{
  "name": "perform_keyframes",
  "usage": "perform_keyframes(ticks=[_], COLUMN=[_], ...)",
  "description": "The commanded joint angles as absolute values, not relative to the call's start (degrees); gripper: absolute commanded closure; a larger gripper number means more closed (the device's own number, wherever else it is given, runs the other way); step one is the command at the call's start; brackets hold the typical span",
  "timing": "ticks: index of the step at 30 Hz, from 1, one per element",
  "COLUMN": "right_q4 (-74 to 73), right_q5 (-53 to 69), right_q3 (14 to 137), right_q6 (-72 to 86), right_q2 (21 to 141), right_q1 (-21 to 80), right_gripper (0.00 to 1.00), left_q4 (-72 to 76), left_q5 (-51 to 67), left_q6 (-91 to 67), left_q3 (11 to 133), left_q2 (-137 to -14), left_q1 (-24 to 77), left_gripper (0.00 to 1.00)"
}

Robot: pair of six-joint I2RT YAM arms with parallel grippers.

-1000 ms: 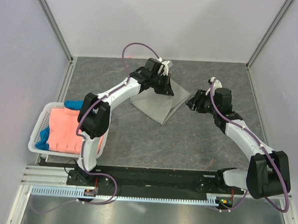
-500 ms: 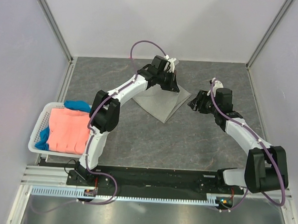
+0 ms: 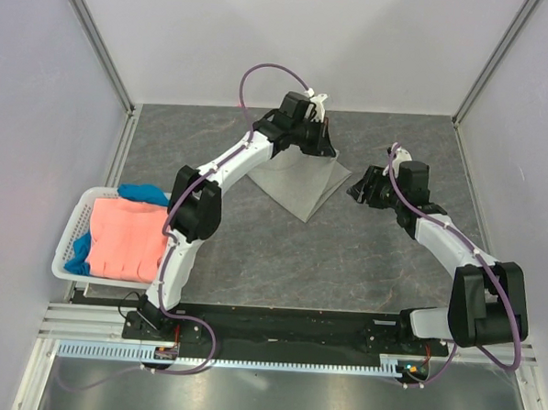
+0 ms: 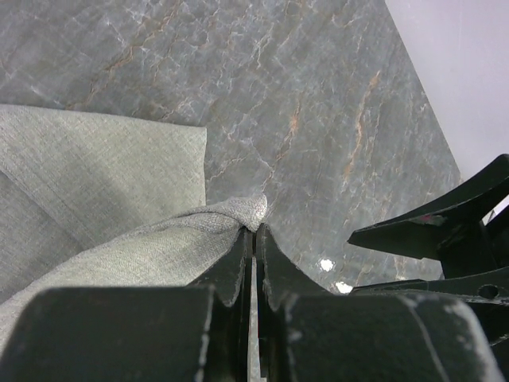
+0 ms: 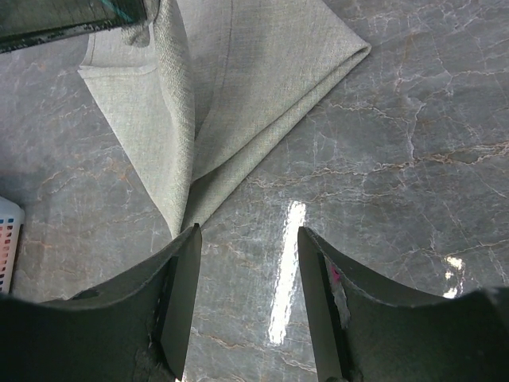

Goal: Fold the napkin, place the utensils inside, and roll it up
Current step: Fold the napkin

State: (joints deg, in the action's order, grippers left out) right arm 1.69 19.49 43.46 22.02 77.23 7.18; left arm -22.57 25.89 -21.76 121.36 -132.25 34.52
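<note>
Napkin (image 3: 298, 192) is seen on the far-centre part of the table (image 3: 253, 259), already doubled into a rough triangle w/ layered edges. One corner is lifted off the surface and pinched in the left gripper (image 4: 254, 232), whose jaws are closed tight on just the tip of the fabric.

Only a small bite of cloth is held, so a slip is judged the main risk. If the corner is dragged fast or pulled against the weight of the rest, it could be lost from the fingers, and the fold would land short or crooked. A 2nd risk is judged from the stacked layers: if only the top ply is caught, the lower ply may be left behind and the edges skewed. Whether one or both plies are held can't be told from the wrist view. The cloth may also be slid across the smooth stone-look top instead of folded, b/c the resting part is pinned by nothing.

The right gripper (image 5: 248, 239) is held just beside the napkin's right edge, jaws apart & empty, no cloth touched. A clash w/ the left gripper is possible if both are brought in together, as they are near each other.

No utensils can be made out in any view, so the insert step can't be judged. Well apart at the left, a basket (image 3: 65, 249) w/ a coral cloth (image 3: 125, 239) & a blue cloth (image 3: 144, 194) is noted.
</note>
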Motion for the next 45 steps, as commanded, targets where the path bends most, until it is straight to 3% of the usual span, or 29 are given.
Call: perform_keyframes(ticks=[1,45], right_q4=[3.60,3.87], right_q5=[20.92,21.27], right_q3=[42.98,39.55], right_q6=[21.18,22.41], right_q2=[78.13,74.97], right_q1=[6.59,4.40], right_gripper=[0.40,0.40], left_q4=[-21.18,-19.34], left_q5=[26.89,23.73], left_q6=[-20.83,-21.97], left_q3=[124.54,130.69], left_q2=[-134.29,-144.93], left_q1=[34.89,35.16], left_gripper=[0.98,0.98])
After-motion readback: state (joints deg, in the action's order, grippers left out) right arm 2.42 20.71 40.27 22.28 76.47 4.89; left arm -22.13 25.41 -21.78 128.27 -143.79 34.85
